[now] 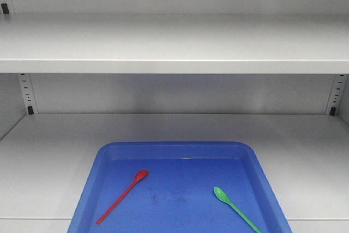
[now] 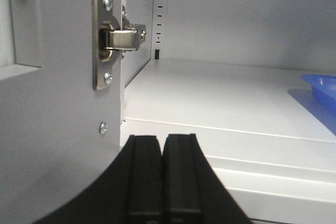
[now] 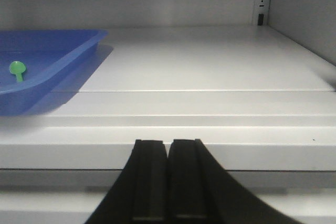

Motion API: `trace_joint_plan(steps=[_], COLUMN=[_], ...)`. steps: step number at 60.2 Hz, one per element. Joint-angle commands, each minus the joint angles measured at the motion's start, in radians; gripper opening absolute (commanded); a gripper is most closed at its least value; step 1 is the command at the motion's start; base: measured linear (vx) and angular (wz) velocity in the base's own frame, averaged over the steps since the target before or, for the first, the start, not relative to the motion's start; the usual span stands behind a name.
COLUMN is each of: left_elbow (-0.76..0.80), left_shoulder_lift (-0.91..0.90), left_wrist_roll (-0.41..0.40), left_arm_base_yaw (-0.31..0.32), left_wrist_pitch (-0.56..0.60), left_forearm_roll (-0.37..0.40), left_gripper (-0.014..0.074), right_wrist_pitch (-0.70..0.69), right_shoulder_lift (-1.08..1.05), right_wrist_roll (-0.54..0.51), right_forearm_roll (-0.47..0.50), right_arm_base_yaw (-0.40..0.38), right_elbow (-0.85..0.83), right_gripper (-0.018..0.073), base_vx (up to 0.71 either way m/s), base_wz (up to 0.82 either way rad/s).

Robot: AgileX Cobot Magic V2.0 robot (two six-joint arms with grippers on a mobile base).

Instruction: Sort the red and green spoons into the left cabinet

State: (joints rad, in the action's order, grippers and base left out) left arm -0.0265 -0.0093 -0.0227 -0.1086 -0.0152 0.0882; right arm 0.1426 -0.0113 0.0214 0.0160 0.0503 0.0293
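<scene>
A red spoon [image 1: 123, 196] lies on the left side of a blue tray [image 1: 103, 159], bowl pointing away from me. A green spoon [image 1: 235, 209] lies on the tray's right side; its bowl [image 3: 17, 68] also shows in the right wrist view. The tray rests on the lower shelf [image 1: 49, 156] of the pale grey cabinet. My left gripper [image 2: 161, 139] is shut and empty, in front of the shelf's left end. My right gripper [image 3: 168, 142] is shut and empty, below the shelf's front edge, right of the tray [image 3: 58, 43]. Neither gripper shows in the front view.
An open cabinet door [image 2: 52, 103] with a metal hinge [image 2: 110, 38] stands close on the left of the left gripper. An upper shelf [image 1: 174, 42] hangs over the tray. Slotted rails [image 1: 24, 94] run up the back corners. The tray's corner [image 2: 321, 85] shows at the right of the left wrist view.
</scene>
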Motion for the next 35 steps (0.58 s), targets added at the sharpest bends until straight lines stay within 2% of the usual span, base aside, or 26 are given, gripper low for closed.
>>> trace_joint_plan(steps=[1,35], left_elbow=[0.002,0.002], left_shoulder_lift=[-0.020,-0.020], left_wrist_roll=[-0.008,-0.008], left_arm_base_yaw=[0.005,0.005], left_wrist_pitch=[0.079,0.079], left_forearm_roll=[0.003,0.003], left_gripper=[0.0003,0.0003], right_wrist_pitch=[-0.079,-0.079], right_shoulder_lift=[-0.014,-0.014], right_wrist_roll=[-0.001,-0.001], right_forearm_roll=[-0.010,-0.010], right_arm_base_yaw=[-0.006,-0.006], right_elbow=[0.011,0.011], right_gripper=[-0.0001,-0.0001], base_vx=[0.00,0.00], base_wz=[0.00,0.00])
